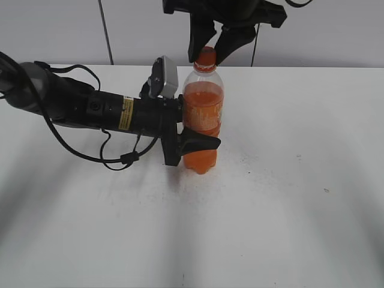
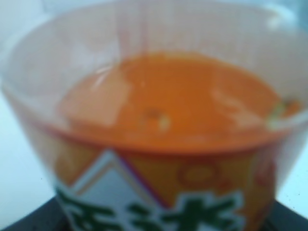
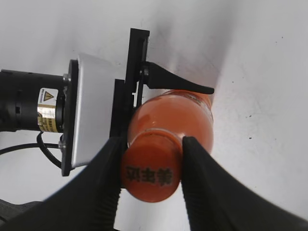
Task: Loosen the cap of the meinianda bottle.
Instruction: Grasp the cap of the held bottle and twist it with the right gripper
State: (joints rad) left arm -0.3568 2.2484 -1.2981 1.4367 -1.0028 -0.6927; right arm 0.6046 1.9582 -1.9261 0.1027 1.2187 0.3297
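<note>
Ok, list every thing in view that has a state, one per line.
meinianda bottle: upright on the table, partly filled with orange liquid, clamped at its body.
cap: on the bottle neck, pinched from two sides.
left gripper: reaching in sideways, shut on the bottle body.
right gripper: above the bottle, fingers against both sides of the cap.

A plain white table (image 1: pixel 288 198) fills most of the scene, its surface dotted with a few tiny dark specks. Beyond the table's far edge stands a pale grey wall (image 1: pixel 54 30) crossed by a thin dark vertical seam (image 1: pixel 106 33). Lighting is soft but uneven.
</note>
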